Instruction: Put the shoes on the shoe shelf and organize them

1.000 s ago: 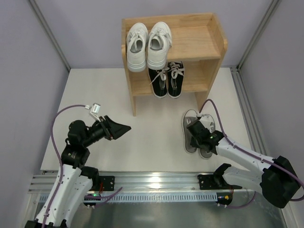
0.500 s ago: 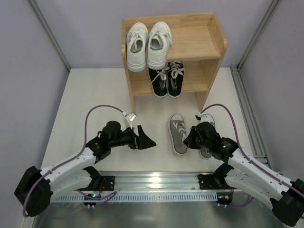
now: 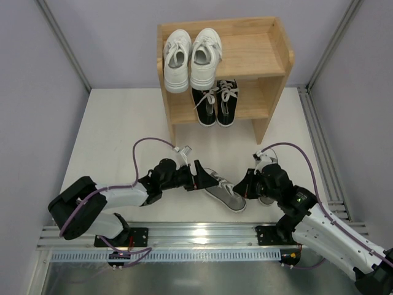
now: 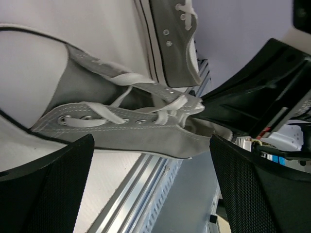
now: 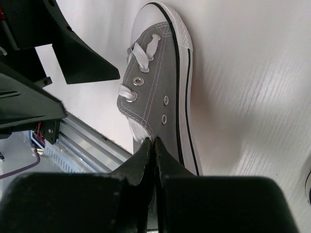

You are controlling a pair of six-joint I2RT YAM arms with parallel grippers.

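One grey sneaker [image 3: 226, 192] lies on the white surface [image 3: 123, 129] near the front, well apart from the shoe shelf [image 3: 258, 49]. The other grey sneaker [image 4: 176, 43] is held up just beside it by the right gripper. The right gripper [image 5: 154, 143] pinches only the thin edge of the shoe's opening, so the soft cloth may slip out, or the shoe may swing and tip. The left gripper [image 3: 206, 178] is spread wide around the lace part. It may bump the right gripper or snag the loose laces. The shoe is grey canvas with a smooth rubber toe, small metal rings and flat white laces. The shelf is smooth pale wood.
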